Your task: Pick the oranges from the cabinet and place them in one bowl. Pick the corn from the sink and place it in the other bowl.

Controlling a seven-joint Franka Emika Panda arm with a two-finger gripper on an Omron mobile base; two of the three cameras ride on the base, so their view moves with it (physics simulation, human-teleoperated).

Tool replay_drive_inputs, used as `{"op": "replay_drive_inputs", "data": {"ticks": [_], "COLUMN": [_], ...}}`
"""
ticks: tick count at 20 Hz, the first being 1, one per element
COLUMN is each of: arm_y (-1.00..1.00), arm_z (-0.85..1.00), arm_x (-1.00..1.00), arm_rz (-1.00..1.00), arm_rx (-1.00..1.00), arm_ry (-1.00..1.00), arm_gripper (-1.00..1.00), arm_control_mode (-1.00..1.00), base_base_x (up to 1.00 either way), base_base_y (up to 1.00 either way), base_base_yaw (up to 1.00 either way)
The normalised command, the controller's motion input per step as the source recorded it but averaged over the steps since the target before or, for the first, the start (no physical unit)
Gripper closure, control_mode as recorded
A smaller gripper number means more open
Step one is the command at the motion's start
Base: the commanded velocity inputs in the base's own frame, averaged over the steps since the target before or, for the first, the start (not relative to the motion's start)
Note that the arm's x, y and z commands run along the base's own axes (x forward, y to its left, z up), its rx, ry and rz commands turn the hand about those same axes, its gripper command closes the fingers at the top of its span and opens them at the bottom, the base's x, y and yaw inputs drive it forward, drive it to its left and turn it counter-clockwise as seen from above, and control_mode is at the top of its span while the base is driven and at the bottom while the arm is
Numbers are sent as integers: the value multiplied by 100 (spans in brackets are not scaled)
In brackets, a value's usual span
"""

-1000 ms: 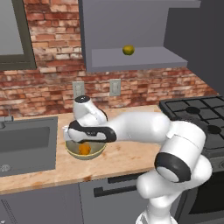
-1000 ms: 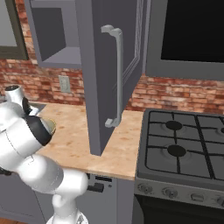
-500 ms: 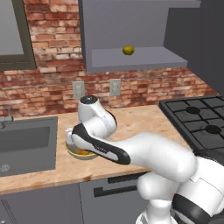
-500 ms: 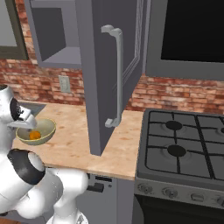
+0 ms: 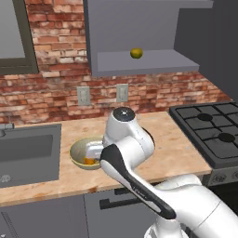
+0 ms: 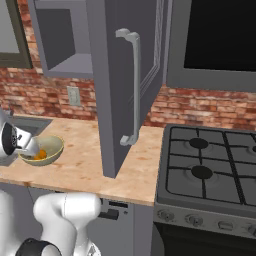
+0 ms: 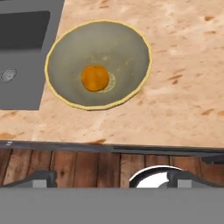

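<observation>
1. Hand (image 7: pixel 107 177): the two dark fingertips stand wide apart at the bottom of the hand view, open, nothing between them. It hangs above the table (image 7: pixel 183 87), looking down on the bowl (image 7: pixel 98 63).
2. Bowl: round, shallow, glossy olive-tan with a yellowish rim. The bright orange fruit (image 7: pixel 95 78) lies at its middle, apart from the hand.
3. Hand view adds the sink (image 7: pixel 22 57) corner beside the bowl, dark grey, with a round drain (image 7: pixel 7 75).
4. Left base view adds the open cabinet (image 5: pixel 139 62): matte grey shelf floor, the yellow-green fruit (image 5: pixel 136 53) sitting on it, well above the bowl (image 5: pixel 81 151).
5. Right base view adds the cabinet door (image 6: pixel 125 85) swung open, with a long grey handle, and the stove (image 6: pixel 210 165) to the right.
6. Arm pose: in the left base view the white arm bends back over the bowl, the wrist partly covering its right side.
7. Table: speckled tan stone look; red brick wall behind.
</observation>
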Motion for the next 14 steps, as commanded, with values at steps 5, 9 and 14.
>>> {"op": "replay_drive_inputs", "data": {"ticks": [5, 9, 14], "arm_y": [-67, -75, -87], "arm_z": [32, 34, 24], "arm_x": [-56, -33, -26], "arm_rz": [0, 0, 0], "arm_rx": [7, 4, 9], "arm_ry": [-12, -9, -11], "arm_gripper": [-100, -100, -100], "arm_control_mode": [-100, -100, -100], "base_base_x": [0, 0, 0], "base_base_y": [0, 0, 0], "base_base_yaw": [0, 0, 0]}}
